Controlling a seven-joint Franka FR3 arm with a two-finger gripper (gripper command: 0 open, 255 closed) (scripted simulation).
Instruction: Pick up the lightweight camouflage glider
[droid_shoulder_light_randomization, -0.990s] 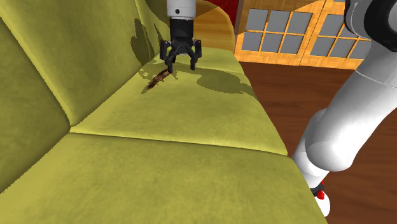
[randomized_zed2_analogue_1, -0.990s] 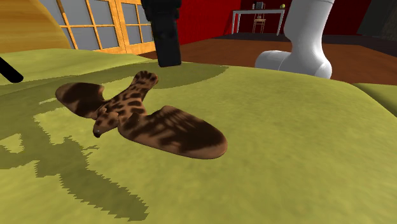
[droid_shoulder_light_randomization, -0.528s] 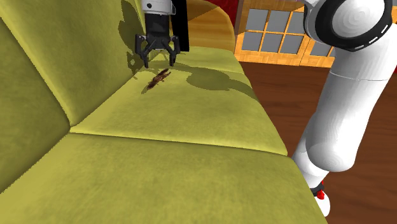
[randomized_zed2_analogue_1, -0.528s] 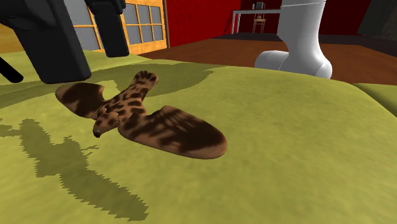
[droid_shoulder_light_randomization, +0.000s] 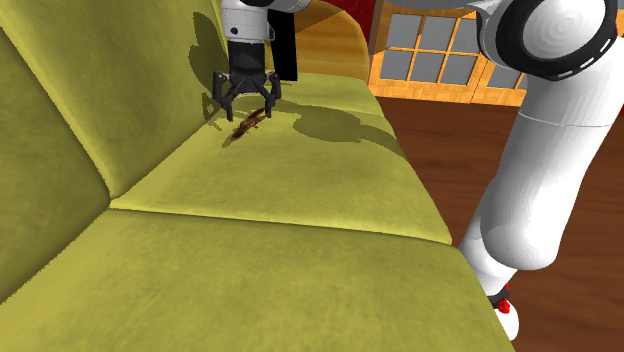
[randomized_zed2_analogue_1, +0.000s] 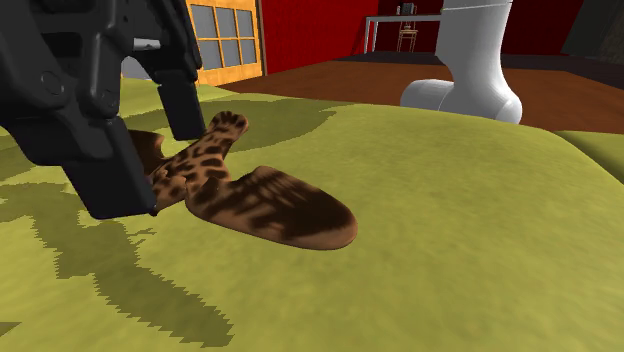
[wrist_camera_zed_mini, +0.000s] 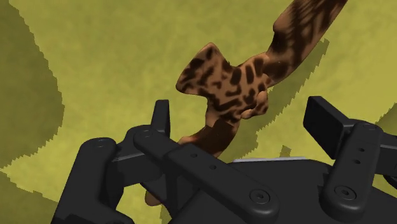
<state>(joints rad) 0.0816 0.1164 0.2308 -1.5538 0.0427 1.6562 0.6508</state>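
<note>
Since the glider (randomized_zed2_analogue_1: 270, 200) lies flat on the sofa (droid_shoulder_light_randomization: 300, 190) seat, near the back cushion, the gripper (droid_shoulder_light_randomization: 243, 104) hangs right above it with its fingers (wrist_camera_zed_mini: 324, 124) spread wide, holding nothing. From the wrist view, the spotted body sits between them and one wing reaches far out. To do this well, I think the hand should go down slowly until the fingers stand on both sides of the thin body, not the wide wings, then close softly. The toy looks light, so a hard push could make it slide away.
</note>
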